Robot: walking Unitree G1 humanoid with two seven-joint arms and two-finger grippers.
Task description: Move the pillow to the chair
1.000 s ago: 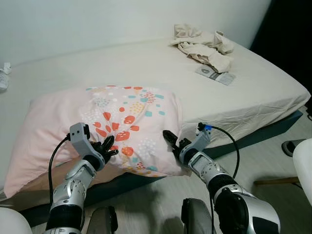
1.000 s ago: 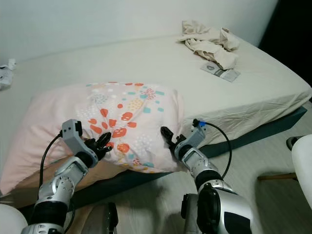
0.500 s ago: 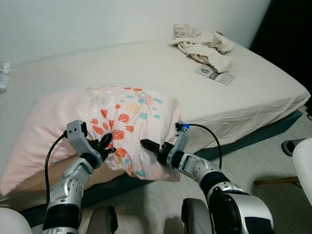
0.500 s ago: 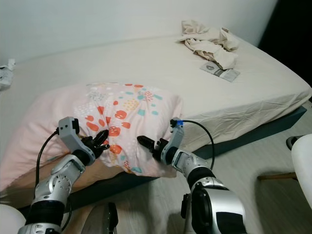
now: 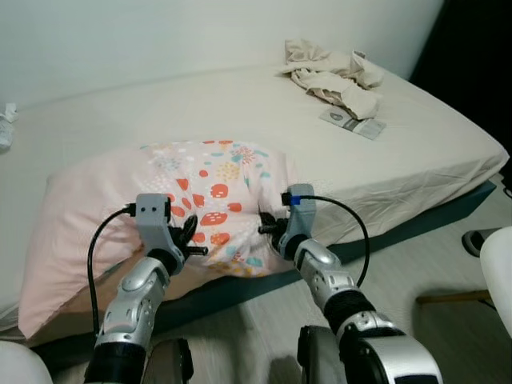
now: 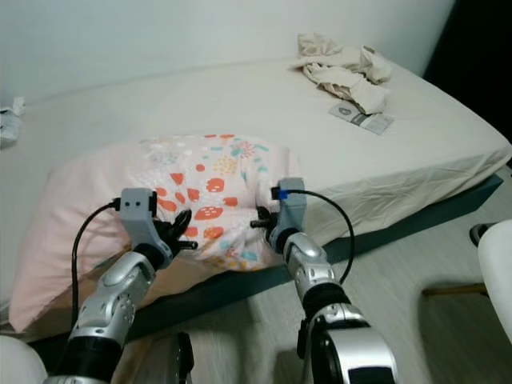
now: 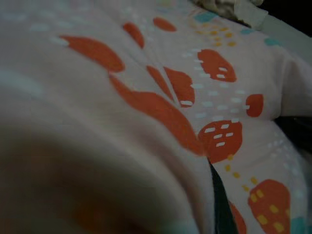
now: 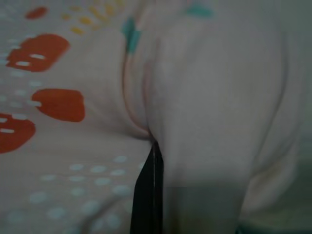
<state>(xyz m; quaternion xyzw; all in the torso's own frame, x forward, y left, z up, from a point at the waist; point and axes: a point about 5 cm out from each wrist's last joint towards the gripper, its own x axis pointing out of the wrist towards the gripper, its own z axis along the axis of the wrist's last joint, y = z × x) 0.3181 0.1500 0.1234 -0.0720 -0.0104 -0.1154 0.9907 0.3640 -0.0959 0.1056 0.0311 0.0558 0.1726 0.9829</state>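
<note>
Your pillow (image 5: 160,200) lies on the bed (image 5: 240,112), at the near edge, pink with an orange and teal print; its printed end bunches up and droops a bit over the bed's side. Your left gripper (image 5: 190,240) presses into the near face of the pillow, fingers spread apart against the cloth, not clamped on anything. Your right gripper (image 5: 270,230) sits just beside it, at the pillow's right end, pushed into a fold; in the right wrist view a black fingertip (image 8: 146,195) is buried in a crease of fabric, so you're pinching pillow cloth there, fingers closed on it. The left wrist view has printed fabric up close, blurry. Farther back on the bed you have a crumpled beige cloth (image 5: 332,76) and a small flat packet (image 5: 354,122) just beside it. A white chair edge (image 5: 500,272) shows at the far right, well apart from the pillow.
</note>
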